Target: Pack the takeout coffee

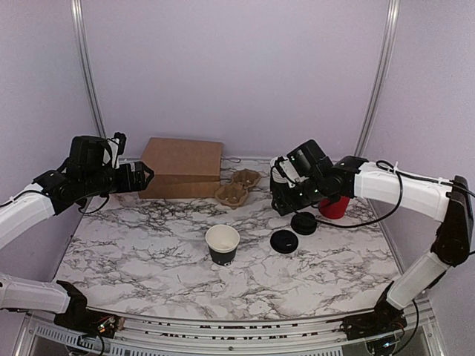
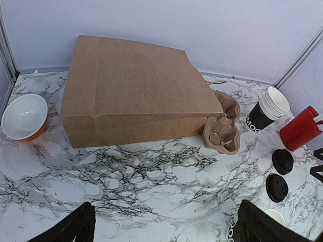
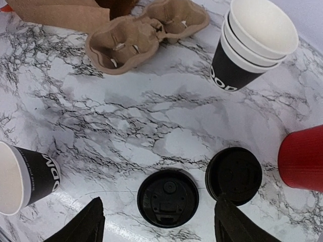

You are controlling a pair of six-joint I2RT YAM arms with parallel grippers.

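The marble counter [image 1: 148,252] is carrying everything in front of me. At its back a brown paper bag [image 2: 131,96] is lying flat on its side, and I cannot see inside it from where I am looking. I am holding my left claw [image 1: 145,176] in the air by the bag's left end with its fingers spread wide and nothing between them. I am hanging my right claw [image 1: 286,202] over the right half of the counter, its fingers also standing apart and gripping nothing. A cardboard cup carrier [image 1: 237,187] is sitting against the bag's right end, its wells showing only bare cardboard. To the right of that a red tub [image 1: 335,207] is standing upright, its top partly in view with white things in it. Between the carrier and the tub a stack of cups [image 3: 252,45] is standing, black cups with white rims nested one inside another, the top one showing only its white inside. At the bag's left end a bowl [image 2: 24,117], white inside and orange outside, is sitting on the counter showing only its white inside. The black coffee cup [image 1: 223,245] is standing upright and uncovered near the middle of the counter, apart from the rest, its white inside showing. Just to its right the black lid [image 3: 168,197] is lying flat on the marble, directly below the gap of my right claw and touching neither finger. A second black lid [image 3: 233,175] is lying just beside it, near the red tub.
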